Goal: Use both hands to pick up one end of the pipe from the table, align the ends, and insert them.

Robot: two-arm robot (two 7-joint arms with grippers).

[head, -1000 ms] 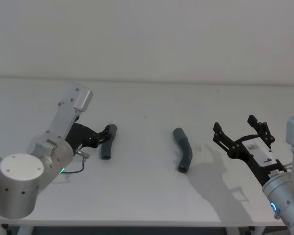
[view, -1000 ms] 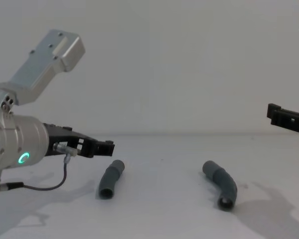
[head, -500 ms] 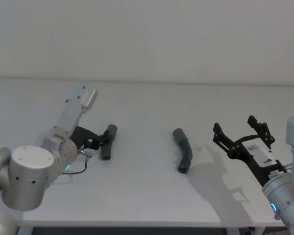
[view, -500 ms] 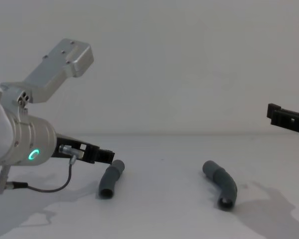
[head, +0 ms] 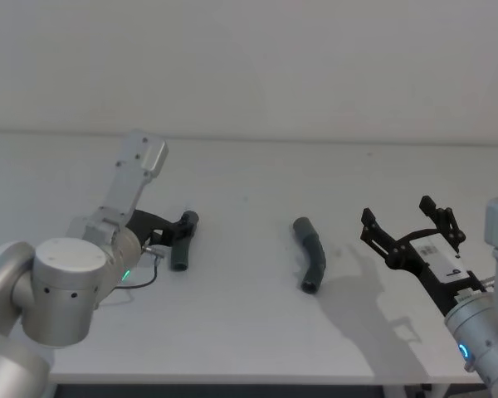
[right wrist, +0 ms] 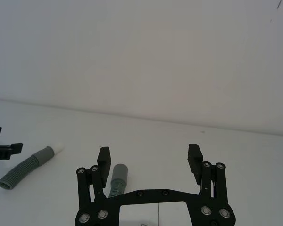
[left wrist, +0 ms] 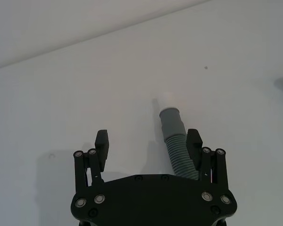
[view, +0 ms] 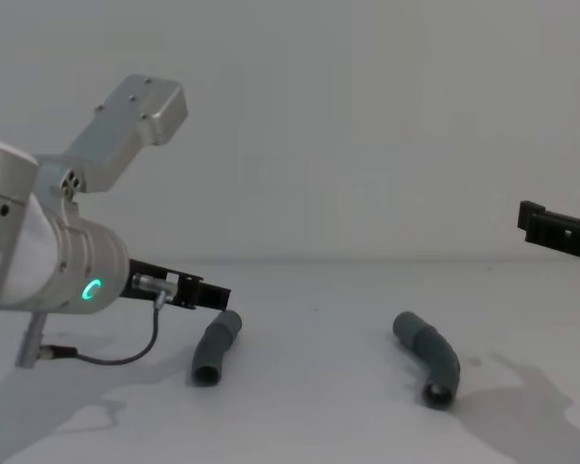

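The nearly straight pipe piece (head: 180, 253) lies on the white table (head: 249, 332) at the left. In the left wrist view its ribbed body (left wrist: 175, 143) runs just inside one finger (left wrist: 194, 142), its whitish end (left wrist: 166, 97) pointing away. My left gripper (head: 176, 234) (left wrist: 148, 140) (view: 209, 293) is open, low over the table, its jaws straddling this piece. The bent pipe piece (head: 310, 253) (view: 430, 356) lies mid-table, an open mouth facing forward. My right gripper (head: 411, 225) (right wrist: 149, 154) hangs open, above and to the right of it, with nothing in it.
An off-white wall (head: 249, 58) rises behind the table's far edge. A thin cable (view: 116, 356) hangs in a loop at my left wrist. Bare table lies between the two pipe pieces and in front of them.
My left arm has swung in and lowered, bringing its open gripper closer around the straight piece. The right arm and both pipe pieces have not moved.
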